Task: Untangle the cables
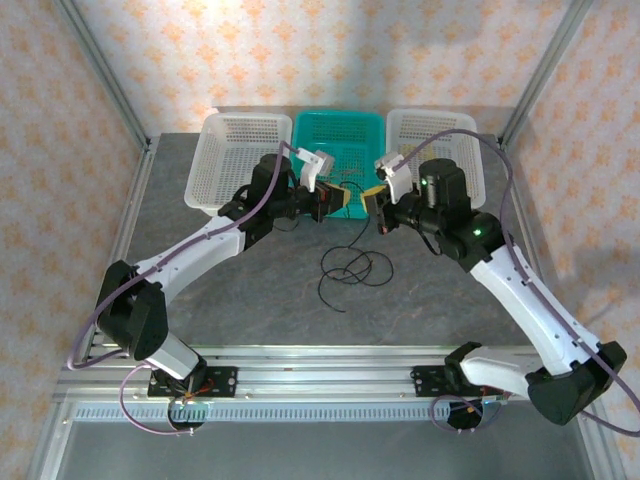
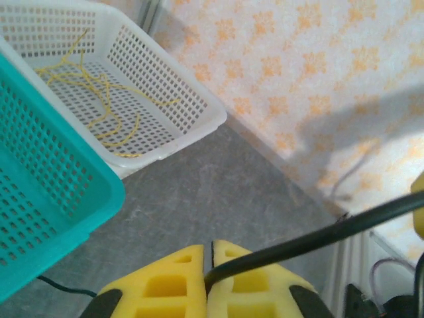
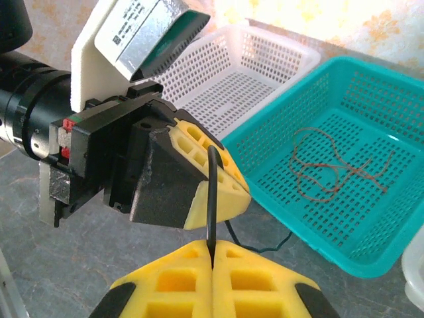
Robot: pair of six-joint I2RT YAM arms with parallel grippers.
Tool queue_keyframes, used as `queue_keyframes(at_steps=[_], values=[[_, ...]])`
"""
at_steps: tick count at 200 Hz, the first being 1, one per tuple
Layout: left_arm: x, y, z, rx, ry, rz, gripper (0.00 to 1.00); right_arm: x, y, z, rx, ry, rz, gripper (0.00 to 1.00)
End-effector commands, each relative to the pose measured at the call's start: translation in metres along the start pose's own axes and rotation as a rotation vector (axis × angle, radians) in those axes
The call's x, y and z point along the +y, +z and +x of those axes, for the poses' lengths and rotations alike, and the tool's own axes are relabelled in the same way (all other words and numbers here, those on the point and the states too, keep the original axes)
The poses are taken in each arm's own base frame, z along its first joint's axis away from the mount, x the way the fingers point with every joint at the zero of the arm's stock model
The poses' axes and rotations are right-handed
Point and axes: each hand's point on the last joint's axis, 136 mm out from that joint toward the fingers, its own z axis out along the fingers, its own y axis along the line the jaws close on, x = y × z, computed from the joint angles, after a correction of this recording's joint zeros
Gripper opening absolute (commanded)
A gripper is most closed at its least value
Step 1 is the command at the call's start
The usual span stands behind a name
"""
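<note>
**Black thin flexible cable** (image 3: 212, 199): a short slack span is pinched between the left gripper (image 3: 213, 173) and the right gripper (image 3: 212, 248), the yellow foam pads of each pressed together on it. Another black cable's slack loops lie on the mottled grey tabletop (image 1: 250, 290), with bare surface all round.

**Yellow wire** (image 2: 99, 99): lies loose in the white perforated plastic basket (image 2: 199, 99).

**Orange-brown wire** (image 3: 331, 165): lies in the teal mesh basket (image 3: 291, 192).

Matt black cable (image 3: 211, 205); teal basket (image 3: 291, 199) smooth plastic.
</note>
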Motion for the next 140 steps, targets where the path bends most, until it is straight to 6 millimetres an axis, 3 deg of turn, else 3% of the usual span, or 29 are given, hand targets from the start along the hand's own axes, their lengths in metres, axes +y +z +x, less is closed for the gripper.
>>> queue_keyframes(at_steps=[1, 22, 47, 56, 75, 95, 140], values=[[-0.015, -0.008, -0.032, -0.105, 0.035, 0.016, 0.00, -0.008, -0.013, -0.019, -0.084, 0.012, 0.059, 0.00], [-0.015, -0.012, -0.040, -0.120, 0.025, -0.008, 0.00, -0.016, -0.019, -0.026, -0.134, 0.034, 0.112, 0.02], [-0.024, -0.021, -0.052, -0.136, 0.034, -0.009, 0.00, -0.035, -0.033, -0.038, -0.227, 0.073, 0.231, 0.56], [-0.029, -0.026, -0.057, -0.146, 0.037, 0.001, 0.00, -0.050, -0.038, -0.037, -0.254, 0.106, 0.322, 0.66], [-0.040, -0.035, -0.066, -0.163, 0.043, 0.014, 0.00, -0.078, -0.046, -0.030, -0.278, 0.167, 0.485, 0.69], [-0.048, -0.044, -0.073, -0.183, 0.050, 0.016, 0.00, -0.094, -0.051, -0.022, -0.301, 0.229, 0.573, 0.69], [-0.051, -0.059, -0.086, -0.212, 0.068, -0.035, 0.00, -0.097, -0.022, 0.007, -0.248, 0.309, 0.534, 0.67]])
